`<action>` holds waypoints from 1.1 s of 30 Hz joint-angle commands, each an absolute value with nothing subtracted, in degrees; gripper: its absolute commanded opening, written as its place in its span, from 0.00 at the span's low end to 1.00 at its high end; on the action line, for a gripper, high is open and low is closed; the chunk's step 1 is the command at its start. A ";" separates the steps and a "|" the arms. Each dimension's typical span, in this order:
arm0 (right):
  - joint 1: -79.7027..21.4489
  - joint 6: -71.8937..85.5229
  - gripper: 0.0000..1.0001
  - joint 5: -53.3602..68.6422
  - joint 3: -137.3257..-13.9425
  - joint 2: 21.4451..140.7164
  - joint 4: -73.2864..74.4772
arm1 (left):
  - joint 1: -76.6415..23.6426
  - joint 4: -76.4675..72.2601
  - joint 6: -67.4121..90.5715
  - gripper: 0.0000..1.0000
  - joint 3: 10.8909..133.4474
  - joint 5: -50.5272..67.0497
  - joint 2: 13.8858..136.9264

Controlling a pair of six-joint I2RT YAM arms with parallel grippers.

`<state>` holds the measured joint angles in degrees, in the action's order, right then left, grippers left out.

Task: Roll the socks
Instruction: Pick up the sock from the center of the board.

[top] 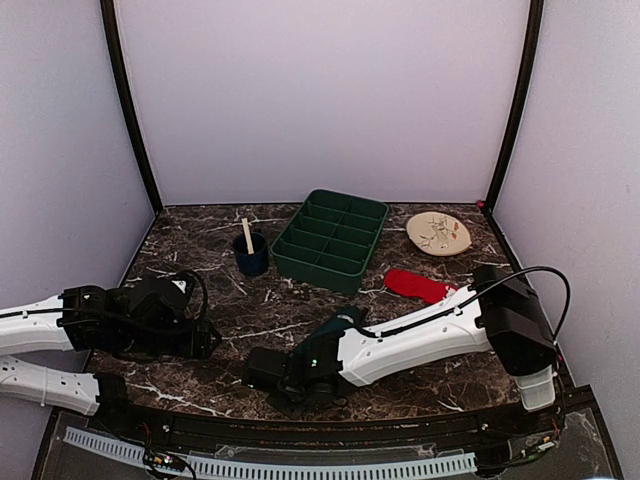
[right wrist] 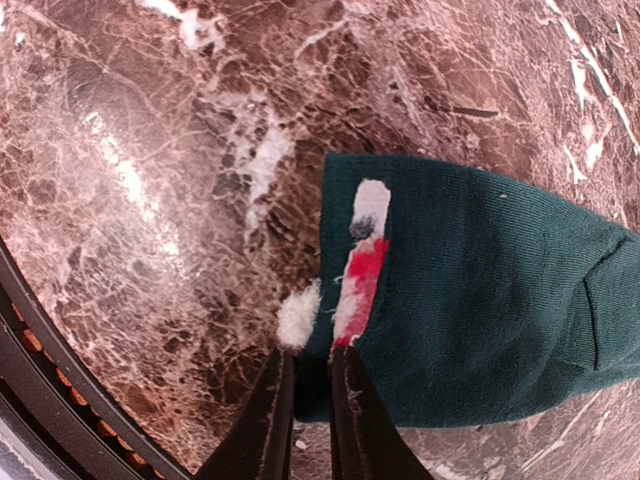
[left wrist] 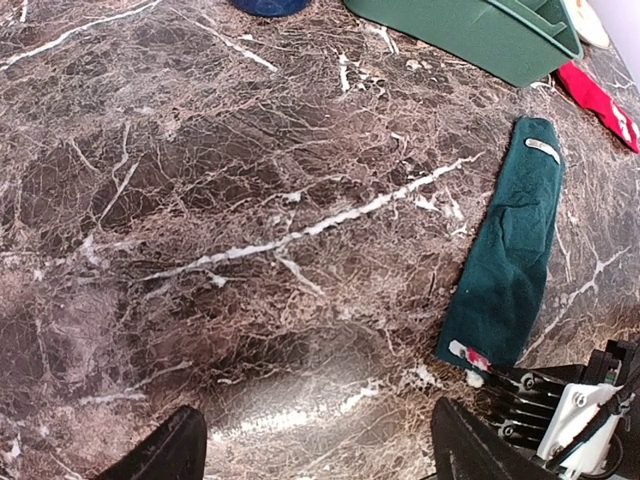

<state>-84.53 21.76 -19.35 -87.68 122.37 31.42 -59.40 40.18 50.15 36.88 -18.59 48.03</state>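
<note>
The dark teal-green sock point(left wrist: 510, 240) lies flat and stretched out on the marble table; in the top view point(top: 340, 322) my right arm covers most of it. My right gripper point(right wrist: 310, 385) is slightly open at its near end, beside a white and red patch; it also shows in the top view point(top: 298, 372). The red sock point(top: 420, 286) lies apart to the far right, by the tray, and shows in the left wrist view point(left wrist: 598, 98). My left gripper point(left wrist: 315, 455) is open and empty over bare table left of the teal sock; in the top view point(top: 205, 340) it sits at the left.
A green compartment tray point(top: 332, 238) stands at the back centre. A dark blue cup point(top: 250, 254) with a wooden stick stands to its left. A beige plate point(top: 438, 233) sits at the back right. The table's front edge and rail point(top: 300, 425) run just below the right gripper.
</note>
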 commanded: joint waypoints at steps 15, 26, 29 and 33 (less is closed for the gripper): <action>-83.95 21.13 0.22 -23.95 -85.16 123.56 33.60 | -59.06 41.16 50.92 0.80 35.47 -20.37 45.97; -81.92 20.93 0.00 -19.94 -81.96 122.87 32.52 | -59.06 39.96 49.88 0.80 35.05 -20.44 45.58; -80.64 21.10 0.00 -13.53 -79.21 120.48 29.18 | -59.06 38.10 47.72 0.80 34.42 -19.73 45.29; -78.15 21.89 0.00 -2.17 -75.04 116.59 23.75 | -59.06 33.88 43.95 0.81 33.56 -17.58 45.12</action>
